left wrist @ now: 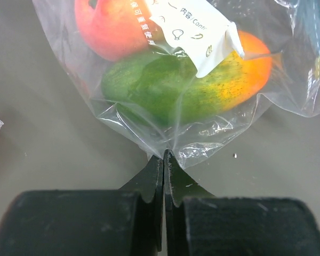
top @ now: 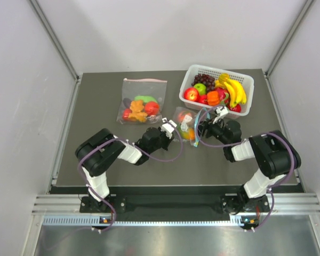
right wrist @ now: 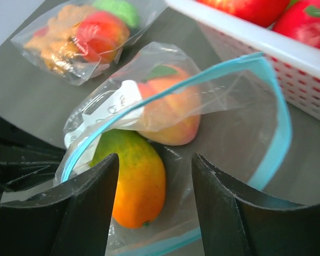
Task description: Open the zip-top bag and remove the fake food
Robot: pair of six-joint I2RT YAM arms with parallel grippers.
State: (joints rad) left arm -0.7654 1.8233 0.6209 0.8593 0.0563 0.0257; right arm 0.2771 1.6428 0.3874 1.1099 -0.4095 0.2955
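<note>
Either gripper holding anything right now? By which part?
The left gripper is shut on the zip-top bag, pinching its sealed bottom end. The right gripper is open at the bag's open mouth and holds nothing.

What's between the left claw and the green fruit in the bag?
Just clear plastic of the zip-top bag; the left wrist view shows the left claw pinching its edge below the green fruit.
</note>
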